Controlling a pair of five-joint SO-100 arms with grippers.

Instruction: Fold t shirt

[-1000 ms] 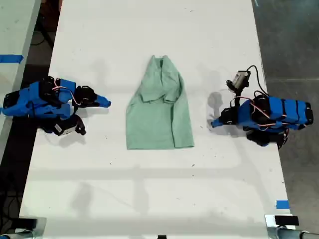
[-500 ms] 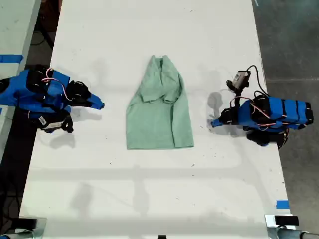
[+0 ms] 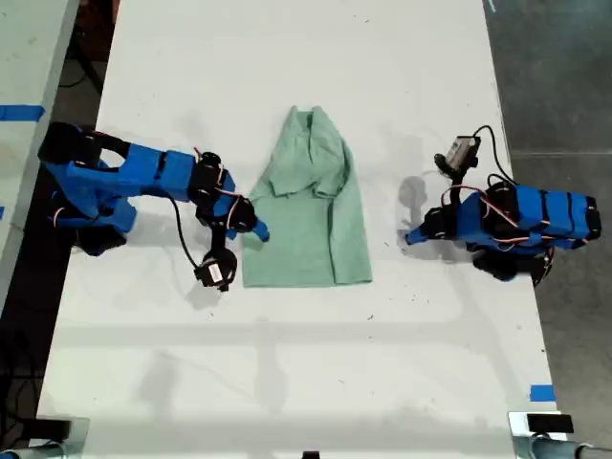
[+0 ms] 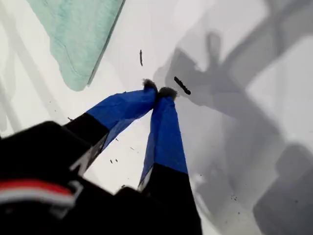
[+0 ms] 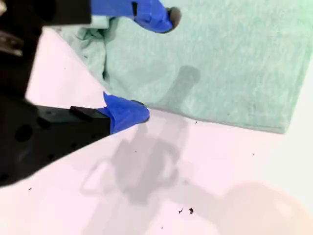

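the t shirt point(image 3: 306, 215) lies mid-table, already narrowed by side folds; the end-to-end fold looks left to do. my second gripper point(image 5: 146, 66), fingers spread, straddles its edge at the exterior view's left. my first gripper point(image 4: 159, 93) rests pinched together, empty, well apart.

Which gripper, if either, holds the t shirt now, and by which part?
Neither. My second gripper is open astride the t shirt's edge; my first gripper is shut on nothing, apart.

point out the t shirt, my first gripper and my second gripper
t shirt point(image 3: 306, 215), exterior view, middle of the folded body
my first gripper point(image 4: 157, 92), first wrist view, where the closed blue tips meet
my second gripper point(image 5: 146, 66), second wrist view, gap between the open tips
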